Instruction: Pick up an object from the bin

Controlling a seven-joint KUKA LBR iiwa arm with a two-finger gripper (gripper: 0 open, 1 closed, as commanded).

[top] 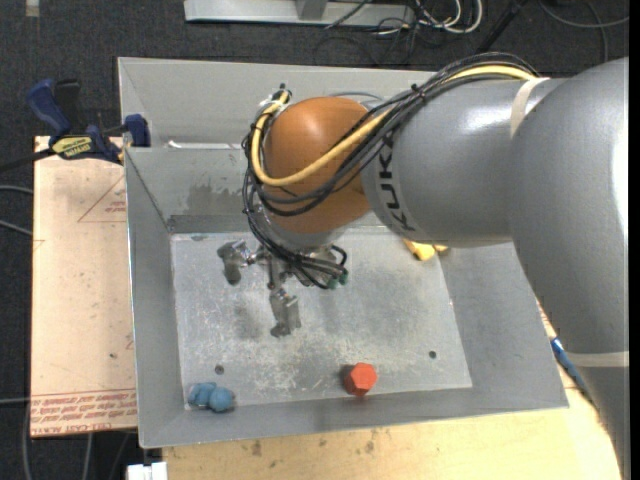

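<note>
Grey metal bin, floor scuffed and mostly bare. Arm comes in from the right, and its orange cover hangs over the back half of the bin.

Hand is low over bare floor, a little left of centre. Nothing is seen in it. Cannot tell whether it is apart or together from this angle.

Things available:
- red block, near the front wall, right of the hand and well apart from it
- blue lump, front-left corner, just beside the walls
- yellow piece, right side, partly hidden under the arm

Step, as judged: still the approach, with no thing picked and none under the hand. The next move calls for a shift toward the front, most likely to the red block, then a descent around it.

Room: the block has open floor on three sides. The blue lump is crowded by the corner, so there is less clearance for a grasp.
</note>
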